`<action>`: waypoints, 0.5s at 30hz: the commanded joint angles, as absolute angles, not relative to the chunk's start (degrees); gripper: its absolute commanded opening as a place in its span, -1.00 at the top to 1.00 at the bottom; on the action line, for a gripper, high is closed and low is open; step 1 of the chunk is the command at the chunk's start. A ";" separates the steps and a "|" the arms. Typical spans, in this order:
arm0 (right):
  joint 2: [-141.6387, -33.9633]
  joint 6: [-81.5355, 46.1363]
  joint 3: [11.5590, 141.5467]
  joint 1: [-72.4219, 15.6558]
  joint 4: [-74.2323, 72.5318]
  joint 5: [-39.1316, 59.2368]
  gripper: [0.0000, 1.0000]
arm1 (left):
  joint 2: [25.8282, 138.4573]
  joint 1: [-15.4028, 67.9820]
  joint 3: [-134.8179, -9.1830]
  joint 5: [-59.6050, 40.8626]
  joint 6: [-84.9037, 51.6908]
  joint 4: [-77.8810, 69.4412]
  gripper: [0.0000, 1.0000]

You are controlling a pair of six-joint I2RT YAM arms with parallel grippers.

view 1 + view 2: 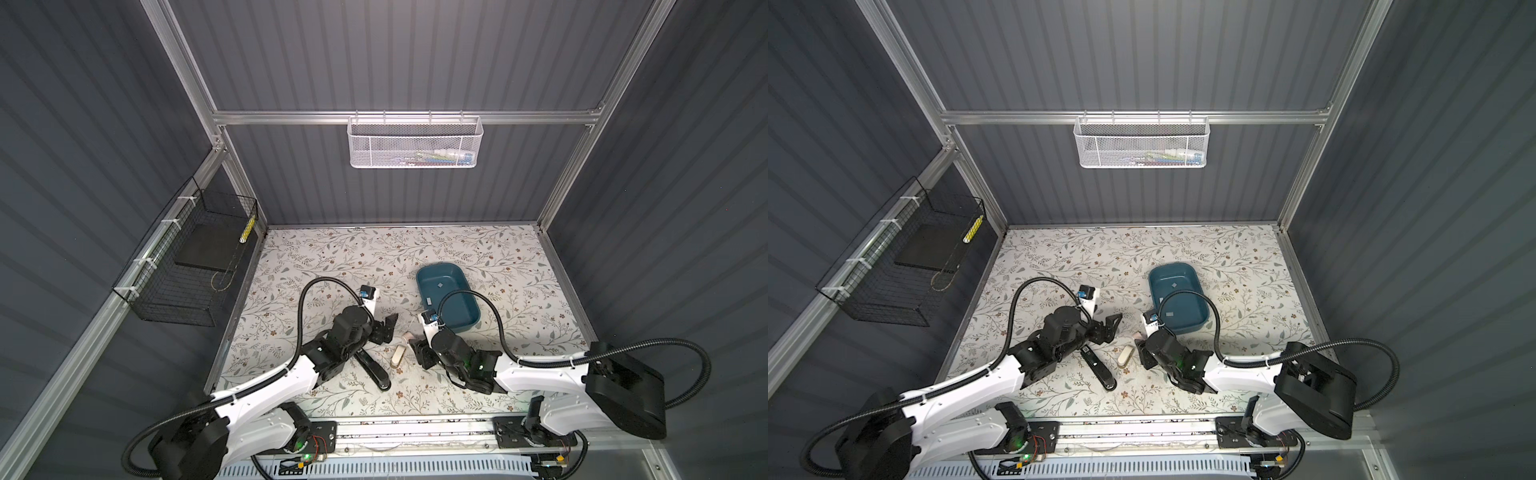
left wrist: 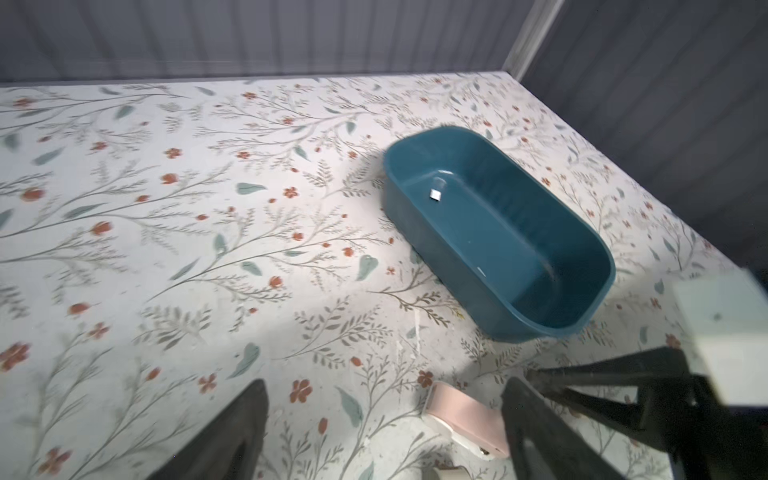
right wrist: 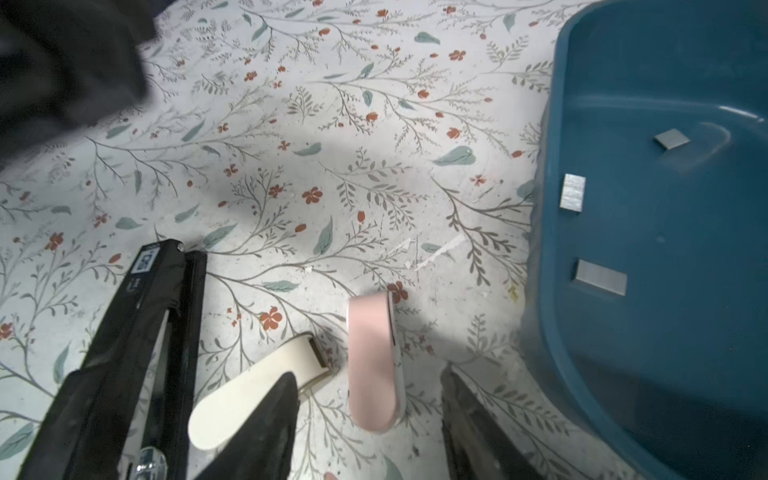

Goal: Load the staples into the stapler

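A deep teal plastic tub [image 1: 457, 275] sits on a floral-patterned tabletop [image 1: 332, 257] inside a grey-walled booth, and everything here is placed by that tub. The staples [image 3: 600, 277] lie inside it: the right wrist view shows three short, flat silver-grey strips spread apart on the tub's floor, none touching another. None of them is in a claw or in a stapler. Just outside the tub's near corner on the robot's left lies a small pink stapler [image 3: 372, 361]. A small cream stapler [image 3: 257, 390] rests a little farther from the tub on that same side, close beside the pink one but apart from it. Farther still from the tub lies a long black stapler [image 1: 372, 365], with its far end hidden under the left arm in both top views. The left gripper [image 1: 386, 328] hangs over the table to the robot's left of the tub, about level with its near end. Its claw is released, fingers spread wide, with nothing between them. The right gripper [image 1: 420, 352] is near the tub's near left corner, low over the two small staplers. Its fingers are parted and grasp nothing; the pink stapler shows in the gap between them without touching either. Beyond the tub's far end, higher up, a white mesh basket [image 1: 415, 141] hangs on the back rail. A black wire basket [image 1: 187, 266] hangs on the side wall, well off to the tub's left.
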State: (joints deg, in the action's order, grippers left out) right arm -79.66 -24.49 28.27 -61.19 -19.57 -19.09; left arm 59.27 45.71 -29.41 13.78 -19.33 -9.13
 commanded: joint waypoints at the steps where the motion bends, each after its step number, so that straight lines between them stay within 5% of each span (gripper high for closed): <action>1: -82.21 -24.05 28.45 -61.35 -16.44 -18.57 -0.12 | 53.25 45.88 -28.04 21.87 -25.81 2.89 -0.83; 5: -84.88 -24.33 29.41 -61.29 -16.70 -18.33 -0.12 | 45.72 45.88 -26.47 26.73 -32.60 10.99 -0.99; 15: -92.19 -24.85 34.03 -61.25 -17.49 -19.64 0.01 | 44.44 45.88 -27.62 32.35 -40.26 23.99 -0.99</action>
State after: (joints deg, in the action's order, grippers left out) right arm -90.70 -24.53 32.27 -61.19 -17.61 -18.39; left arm 44.21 45.71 -27.18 28.84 -37.21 18.52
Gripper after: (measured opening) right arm 0.502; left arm 0.994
